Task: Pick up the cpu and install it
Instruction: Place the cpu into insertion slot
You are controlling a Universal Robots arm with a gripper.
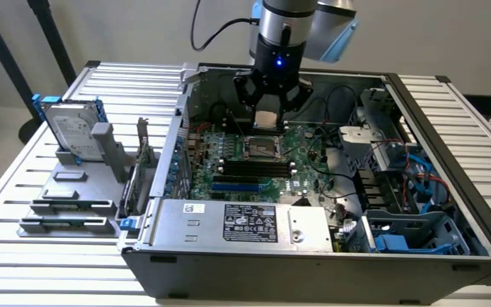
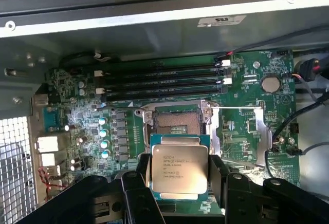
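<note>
The cpu [image 1: 265, 119] is a small square chip with a silvery top, and it hangs inside the open computer case. My gripper [image 1: 265, 121] is shut on it, one black finger on each side. In the wrist view the cpu [image 2: 179, 168] sits between the fingers [image 2: 140, 180] with its printed top facing the camera, and my gripper [image 2: 180, 175] holds it by its edges. It hovers just above the open socket [image 2: 174, 121] on the green motherboard [image 2: 241, 131]. In the exterior view the socket [image 1: 263, 148] lies directly below the chip.
The case's metal walls [image 1: 177, 128] surround the board. A silver power supply [image 1: 245, 224] fills the near side, with drive bays and cables [image 1: 416, 173] on the exterior view's right. Black memory slots [image 2: 159, 82] run beside the socket. Outside, a grey rack [image 1: 66, 192] holds a blue-framed hard drive [image 1: 71, 131].
</note>
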